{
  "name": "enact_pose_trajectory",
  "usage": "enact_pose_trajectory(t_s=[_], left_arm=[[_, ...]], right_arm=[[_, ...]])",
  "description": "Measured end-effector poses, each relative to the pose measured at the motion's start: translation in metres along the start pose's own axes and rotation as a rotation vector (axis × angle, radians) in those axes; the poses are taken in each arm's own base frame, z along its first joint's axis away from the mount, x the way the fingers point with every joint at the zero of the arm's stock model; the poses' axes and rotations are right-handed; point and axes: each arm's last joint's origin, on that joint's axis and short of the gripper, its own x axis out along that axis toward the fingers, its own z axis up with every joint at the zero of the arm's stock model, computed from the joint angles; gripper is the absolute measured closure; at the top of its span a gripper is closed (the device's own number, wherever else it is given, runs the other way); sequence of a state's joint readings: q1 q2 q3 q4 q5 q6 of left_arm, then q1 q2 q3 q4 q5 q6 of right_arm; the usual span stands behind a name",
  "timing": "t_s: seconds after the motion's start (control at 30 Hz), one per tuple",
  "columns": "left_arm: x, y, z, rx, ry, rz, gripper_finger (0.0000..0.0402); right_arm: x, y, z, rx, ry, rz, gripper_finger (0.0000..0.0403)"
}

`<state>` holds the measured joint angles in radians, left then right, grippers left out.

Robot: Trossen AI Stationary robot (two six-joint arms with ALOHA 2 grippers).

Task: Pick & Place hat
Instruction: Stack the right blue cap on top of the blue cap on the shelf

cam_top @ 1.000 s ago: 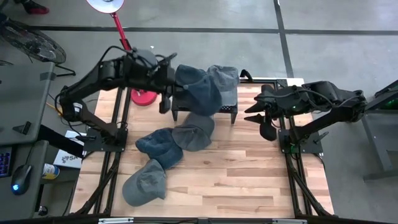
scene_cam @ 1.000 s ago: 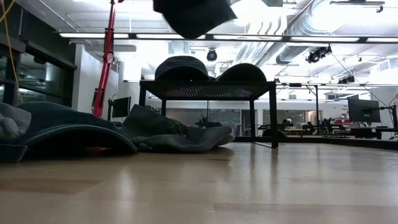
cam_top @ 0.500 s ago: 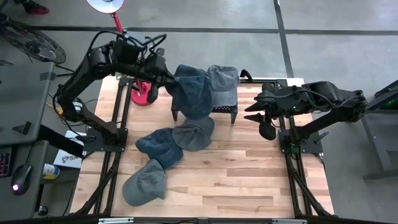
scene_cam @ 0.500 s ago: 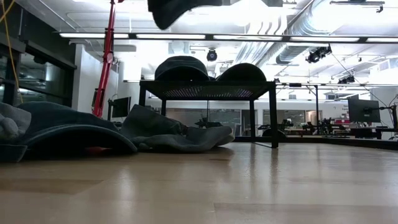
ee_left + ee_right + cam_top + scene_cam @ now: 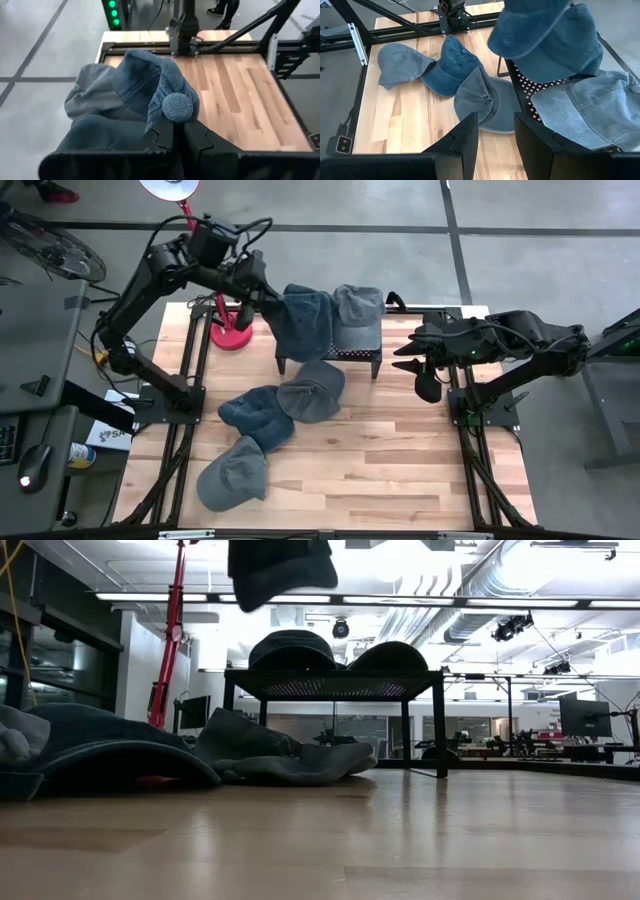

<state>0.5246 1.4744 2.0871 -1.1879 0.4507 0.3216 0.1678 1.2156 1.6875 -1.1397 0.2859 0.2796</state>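
- Held hat [image 5: 300, 320]: dark blue denim cap, off the table, hanging over the left end of the rack [image 5: 362, 354]; crown top pinched, brim drooping toward the rack's front edge.
- Left wrist view: the cap's top button and bunched cloth sit right at the fingertips, fabric squeezed between them.
- Left gripper [image 5: 262, 307]: fingers pressed together on the held hat, up above the rack's left corner, arm reaching in from the table's left rear.
- Low view: held hat [image 5: 280, 570] hangs at the frame top, clear above the rack [image 5: 335, 685], not touching the caps on it.
- Grey hat [image 5: 358, 308]: lighter, lying on the rack top, just beside the held hat and partly under it.
- Low view shows two rounded crowns on the rack top.
- Rack: small black stand with legs, at the table's rear centre.
- Floor hats on the table [image 5: 400, 460]: mid hat [image 5: 312, 390] right in front of the rack; dark hat [image 5: 255, 415] touching its left side; pale hat [image 5: 232, 470] nearer the front-left, touching the dark hat.
- Right gripper [image 5: 408, 360]: fingers spread, holding nothing, hovering at the table's right edge, well apart from the rack.
- Red lamp [image 5: 190, 220]: base beside the rack's left, behind the left arm.
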Motion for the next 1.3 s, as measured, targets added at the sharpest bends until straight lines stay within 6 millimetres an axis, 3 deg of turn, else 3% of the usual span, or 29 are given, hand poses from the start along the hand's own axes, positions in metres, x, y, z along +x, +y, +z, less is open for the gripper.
enact_pose_trajectory(t_s=[0.67,1.3], left_arm=[[0.025,0.05,-0.016,-0.065,0.045,-0.023,0.0398],[0.028,0.053,-0.02,-0.027,0.095,-0.004,0.0398]], right_arm=[[0.0,0.0,0.0,0.008,0.0,0.0,0.029],[0.0,-0.001,0.0,0.008,-0.011,-0.04,0.029]])
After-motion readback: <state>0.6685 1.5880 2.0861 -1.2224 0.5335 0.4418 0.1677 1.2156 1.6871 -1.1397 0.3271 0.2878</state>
